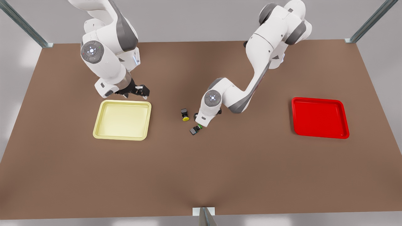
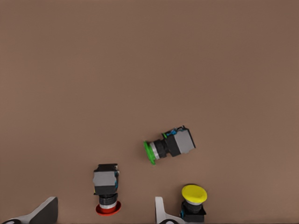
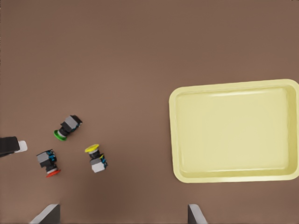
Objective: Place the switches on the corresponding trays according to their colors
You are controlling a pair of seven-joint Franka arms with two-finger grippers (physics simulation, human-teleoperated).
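Switches sit bunched in the middle of the table (image 1: 201,175), and that crowding is the main hazard. The left pincer (image 2: 105,212) hangs over the cluster with its fingers spread wide and holding nothing. The red switch (image 2: 107,195) lies on its side right between those fingers, cap pointing toward the bottom of the left wrist view. The yellow switch (image 2: 193,202) is just outside one finger (image 2: 161,212), close enough to be clipped, and the green switch (image 2: 169,145) lies a little farther out ahead of the pincer.

If this pincer drops straight down, I judge the finger beside the yellow switch could land on it or shove it away, since the gap there looks slim. A squeeze on the rounded red cap instead of the blocky body could also let the switch roll or squirt out.

The right pincer (image 3: 122,214) waits, wide and empty, beside the yellow tray (image 3: 177,135), with the three switches well out in front of it. Reaching in now would risk a clash with the other arm.

The red tray (image 1: 319,117) lies far off toward the front view's right, and both trays hold nothing, so no switch is placed yet. Grabbing the green one by mistake would waste a trip
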